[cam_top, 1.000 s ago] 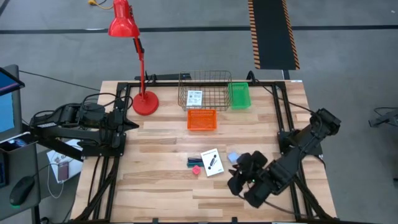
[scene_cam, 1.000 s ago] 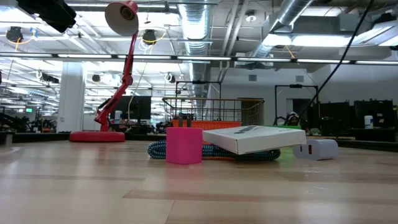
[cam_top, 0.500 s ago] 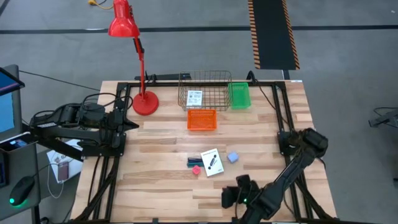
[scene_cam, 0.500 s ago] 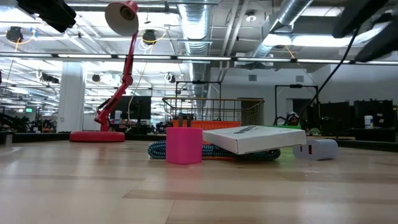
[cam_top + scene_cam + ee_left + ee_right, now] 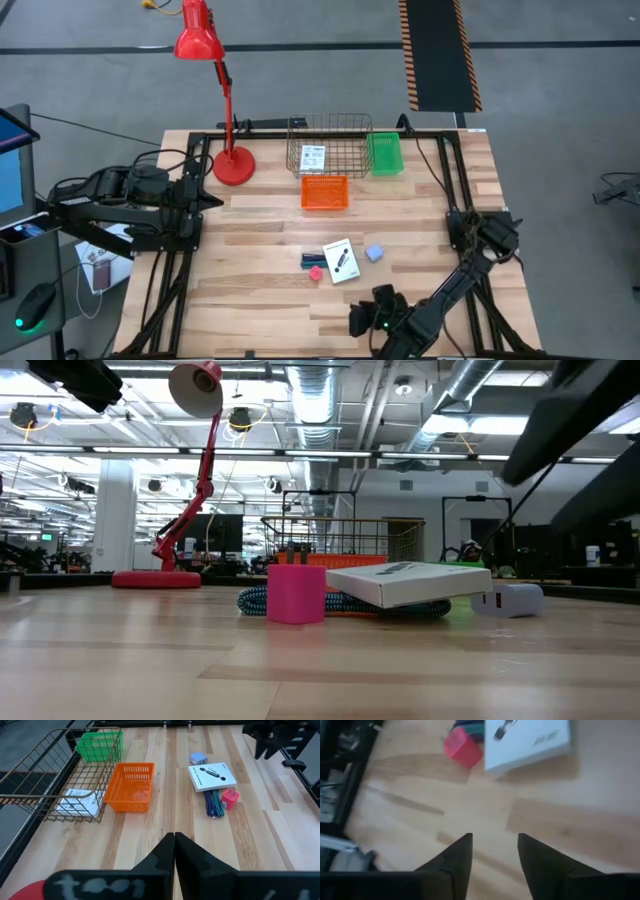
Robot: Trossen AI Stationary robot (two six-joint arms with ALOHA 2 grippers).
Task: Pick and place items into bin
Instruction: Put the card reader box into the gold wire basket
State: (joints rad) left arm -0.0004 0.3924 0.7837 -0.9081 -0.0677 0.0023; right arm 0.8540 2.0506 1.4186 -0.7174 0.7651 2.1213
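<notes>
The right tool [image 5: 362, 322] hovered low over the front of the pale wooden desk [image 5: 260, 300], its fingers [image 5: 461, 852] spread apart and empty. Just beyond it lay the flat white printed box [image 5: 341, 260], with the small pink cube [image 5: 316, 272] and the teal braided cable [image 5: 311, 259] touching its side and the pale blue cube [image 5: 374, 253] near. Another white printed box [image 5: 313, 156] sat inside the wire basket [image 5: 330, 125]. The left tool [image 5: 174, 838] waited at the desk's left edge, fingers pressed together.

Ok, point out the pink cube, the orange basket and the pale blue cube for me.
pink cube [image 5: 316, 272], high view, top face.
orange basket [image 5: 325, 179], high view, far rim.
pale blue cube [image 5: 198, 758], left wrist view, top face.
</notes>
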